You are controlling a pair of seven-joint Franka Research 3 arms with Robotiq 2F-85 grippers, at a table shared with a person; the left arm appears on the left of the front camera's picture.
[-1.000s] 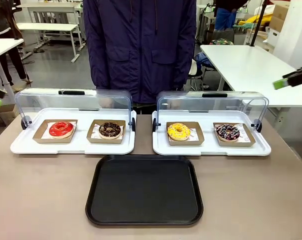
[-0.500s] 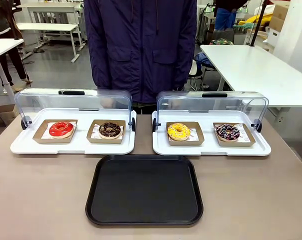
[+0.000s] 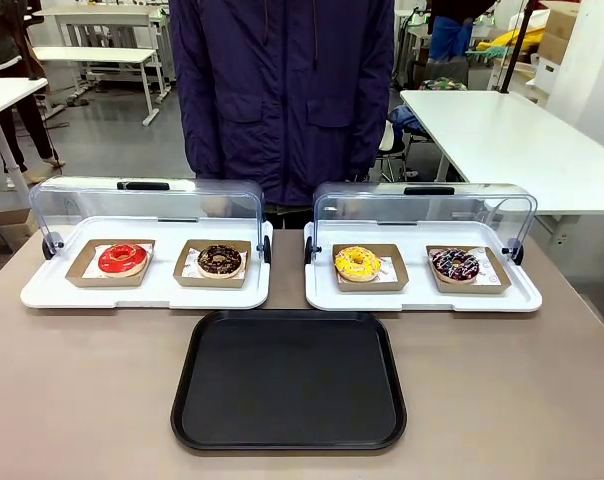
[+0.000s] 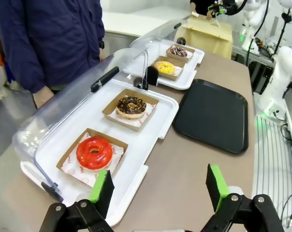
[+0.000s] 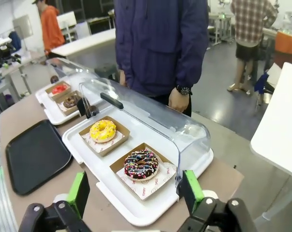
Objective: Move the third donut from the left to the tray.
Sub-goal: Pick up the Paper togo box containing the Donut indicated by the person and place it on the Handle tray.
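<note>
Currently the third donut (image 3: 357,263) lies flat in the left position of the right-hand white tray (image 3: 422,298), on the far half of the table (image 3: 82,400). It is a whole ring with bright yellow icing, dotted with small coloured sprinkles. It sits on white paper inside a shallow brown cardboard holder (image 3: 392,278). To its right in the same white tray rests a dark chocolate donut (image 3: 454,264) with coloured sprinkles. The clear domed lid (image 3: 422,205) stands at the far side of that tray, leaving both donuts uncovered on the robot's side.

The black tray (image 3: 287,445) lies on the near side of the two white trays, centred between them; the yellow donut is not on it.

The left gripper (image 4: 159,186) hovers above the table's left end, near the red-iced donut (image 4: 94,152). Its green-padded fingers are spread wide and hold nothing. The right gripper (image 5: 135,189) hangs off to the right of the right-hand white tray, jaws likewise wide apart and empty.

A person (image 3: 282,90) in a dark blue jacket stands at the far edge.
</note>
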